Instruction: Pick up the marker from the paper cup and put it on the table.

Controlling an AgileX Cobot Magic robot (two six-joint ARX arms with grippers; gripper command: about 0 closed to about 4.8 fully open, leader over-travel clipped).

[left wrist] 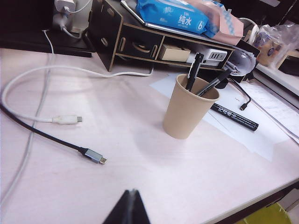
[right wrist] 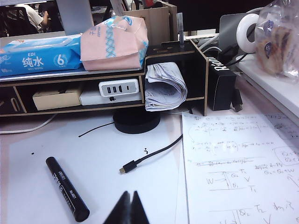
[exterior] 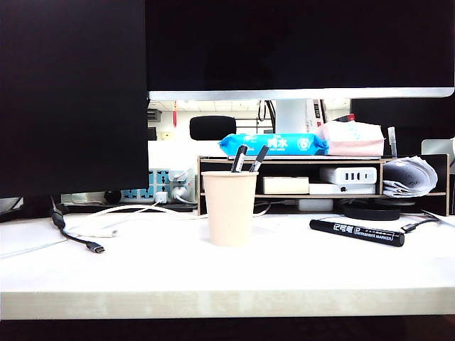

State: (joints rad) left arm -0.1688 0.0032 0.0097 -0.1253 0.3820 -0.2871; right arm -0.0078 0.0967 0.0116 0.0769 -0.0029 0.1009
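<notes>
Lying flat on the white bench (exterior: 142,273), right of centre in the exterior view: the marker (exterior: 357,232), all black with white lettering along the barrel, apart from the paper cup (exterior: 229,207) and to its right; resting partly on a white sheet (left wrist: 261,140), as seen from the left wrist view, where the marker (left wrist: 233,117) sits just behind and beside the cup (left wrist: 188,108); seen again at lower left of the right wrist view (right wrist: 67,188), angled, cap end toward the frame's lower edge.

Standing upright at the centre of the exterior view: the cream cup, with two other pens (exterior: 249,159) leaning inside it, tips poking above the rim.

Behind the cup, across the middle of the exterior view: a black-and-wood shelf (exterior: 202,177); on top of it a blue pack of wipes (exterior: 274,144) and a pink pack (exterior: 353,138); inside it a white charger (exterior: 347,175) and a roll of papers (exterior: 409,176).

At lower left of the exterior view: a dark cable (exterior: 75,238) with a metal plug, and a white cable (left wrist: 28,95) looping nearby.

At the lower right of the right wrist view: a page of handwritten notes (right wrist: 243,163); beside it a thin black cable (right wrist: 149,156).

At the bottom edge of the left wrist view: the left claw (left wrist: 129,207), pressed together, holding nothing, well short of the cup; at the bottom edge of the right wrist view: the right claw (right wrist: 129,208), likewise pressed together and bare, near the marker but not touching it.
</notes>
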